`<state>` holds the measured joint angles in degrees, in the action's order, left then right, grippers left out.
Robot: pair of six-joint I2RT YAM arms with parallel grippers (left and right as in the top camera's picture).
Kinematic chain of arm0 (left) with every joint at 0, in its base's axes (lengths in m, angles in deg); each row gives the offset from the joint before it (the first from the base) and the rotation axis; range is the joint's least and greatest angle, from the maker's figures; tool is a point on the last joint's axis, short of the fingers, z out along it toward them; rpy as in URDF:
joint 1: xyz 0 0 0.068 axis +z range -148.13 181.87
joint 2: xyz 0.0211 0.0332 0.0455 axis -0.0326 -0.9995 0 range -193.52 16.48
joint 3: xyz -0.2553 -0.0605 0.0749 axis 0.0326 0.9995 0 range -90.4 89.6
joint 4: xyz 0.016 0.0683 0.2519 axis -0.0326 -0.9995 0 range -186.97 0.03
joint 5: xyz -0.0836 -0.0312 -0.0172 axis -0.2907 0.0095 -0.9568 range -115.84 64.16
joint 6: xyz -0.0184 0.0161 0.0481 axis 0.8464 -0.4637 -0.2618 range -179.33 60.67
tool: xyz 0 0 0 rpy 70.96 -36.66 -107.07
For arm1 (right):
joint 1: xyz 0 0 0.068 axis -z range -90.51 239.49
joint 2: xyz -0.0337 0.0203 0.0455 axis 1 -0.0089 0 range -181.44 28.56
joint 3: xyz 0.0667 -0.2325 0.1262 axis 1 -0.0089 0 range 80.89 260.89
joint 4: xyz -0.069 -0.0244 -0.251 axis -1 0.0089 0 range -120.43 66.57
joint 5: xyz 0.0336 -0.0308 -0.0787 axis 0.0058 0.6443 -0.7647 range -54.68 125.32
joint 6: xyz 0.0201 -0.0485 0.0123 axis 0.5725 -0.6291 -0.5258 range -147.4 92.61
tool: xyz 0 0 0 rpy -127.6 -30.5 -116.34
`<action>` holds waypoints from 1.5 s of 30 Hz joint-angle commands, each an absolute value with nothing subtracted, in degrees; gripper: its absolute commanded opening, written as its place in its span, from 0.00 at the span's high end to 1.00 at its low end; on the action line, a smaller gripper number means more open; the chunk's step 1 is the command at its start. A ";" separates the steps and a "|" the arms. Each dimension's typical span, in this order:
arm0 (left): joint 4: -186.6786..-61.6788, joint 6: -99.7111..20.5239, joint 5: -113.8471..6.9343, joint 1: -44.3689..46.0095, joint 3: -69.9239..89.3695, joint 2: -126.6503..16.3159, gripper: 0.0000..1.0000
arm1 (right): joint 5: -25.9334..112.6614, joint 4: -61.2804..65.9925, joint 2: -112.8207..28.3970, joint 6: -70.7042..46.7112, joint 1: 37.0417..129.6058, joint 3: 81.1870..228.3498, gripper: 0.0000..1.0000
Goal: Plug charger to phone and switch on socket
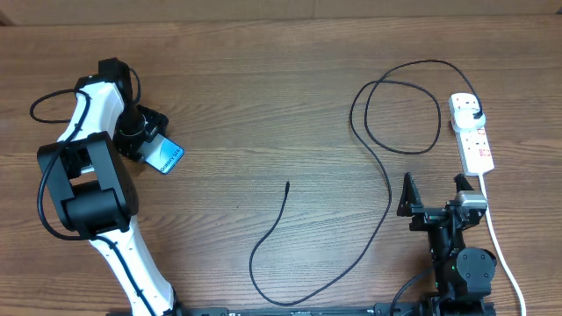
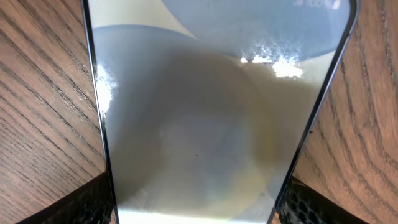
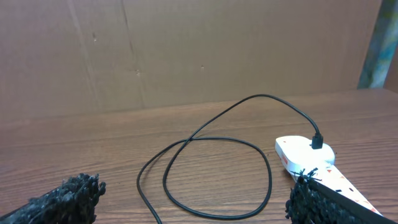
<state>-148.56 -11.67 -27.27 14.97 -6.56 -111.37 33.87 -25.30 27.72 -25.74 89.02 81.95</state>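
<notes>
Now, overhead: left fingers (image 1: 154, 123) straddle phone (image 1: 164, 156) at counter's (image 1: 263, 88) left. Charger (image 1: 386, 189) loops centre-right, tip free mid-counter, plug head in socket (image 1: 474, 140). Right fingers (image 1: 408, 197) spread wide, empty.

L wrist: fingers flank phone's edges; grip can't be told.

R wrist: charger loop, socket ahead.

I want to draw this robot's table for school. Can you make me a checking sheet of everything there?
Surface: wooden table.
Job's things: phone, screen lit, far left; power strip, far right; charger, its plug head in the strip.
Clutter: nothing seen.
End effectors: left end effector has fingers on either side of the phone, grip unclear; right end effector is open and empty.
Cables: charger loops, connector tip lying free; white lead runs towards the near edge.
Surroundings: cardboard wall behind.
</notes>
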 commanded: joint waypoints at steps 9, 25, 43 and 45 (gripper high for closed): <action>-146.77 -13.05 -29.26 14.49 -5.38 -115.39 0.30 | 34.09 -25.65 28.40 -25.94 88.69 81.34 0.00; -146.75 -13.05 -29.24 14.49 -5.38 -115.39 0.61 | 34.09 -25.65 28.40 -25.94 88.69 81.34 0.00; -147.29 -13.05 -29.94 14.49 -5.38 -115.39 0.96 | 34.09 -25.65 28.40 -25.94 88.69 81.34 0.00; -147.75 -13.05 -29.94 14.49 -5.40 -115.39 0.96 | 34.09 -25.65 28.40 -25.94 88.69 81.34 0.00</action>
<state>-148.69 -11.76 -27.29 14.97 -6.60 -111.37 33.85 -25.33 27.72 -25.72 89.02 81.95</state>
